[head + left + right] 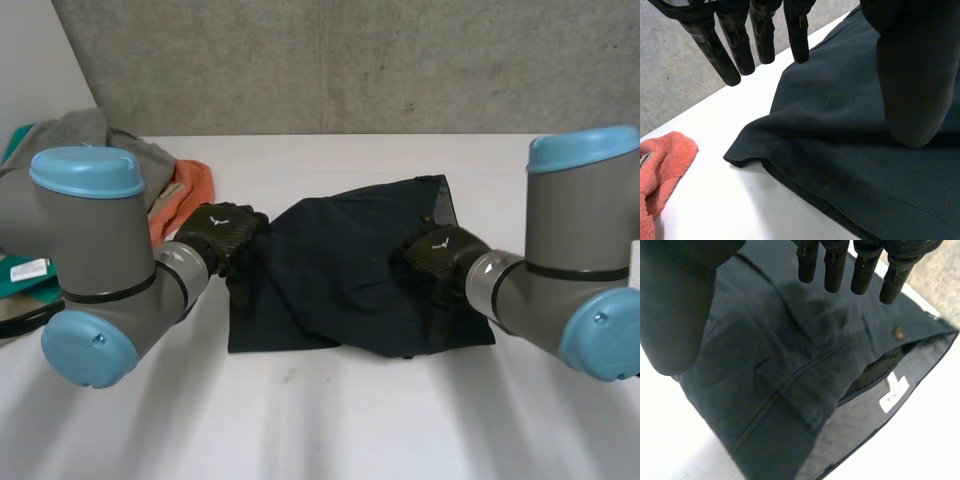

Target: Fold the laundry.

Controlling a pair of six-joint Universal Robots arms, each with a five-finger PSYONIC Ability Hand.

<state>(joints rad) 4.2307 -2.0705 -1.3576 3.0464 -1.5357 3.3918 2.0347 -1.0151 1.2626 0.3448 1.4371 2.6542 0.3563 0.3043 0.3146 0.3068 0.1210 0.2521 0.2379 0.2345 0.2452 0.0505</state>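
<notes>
Dark navy trousers (340,270) are spread, crumpled, in the middle of the white tabletop (300,420). The left hand (222,232) is held at the garment's left edge; its fingers (722,50) are kept straight and apart from the thumb (915,75), so the hand is open and nothing is gripped. The right hand (440,252) is placed over the garment's right side, above the waistband, where a button (898,332) and a white label (893,396) are seen. Its fingers (835,270) are likewise held straight, with no cloth pinched. An orange towel (185,190) and a grey garment (110,135) are piled near the tabletop's far left corner.
</notes>
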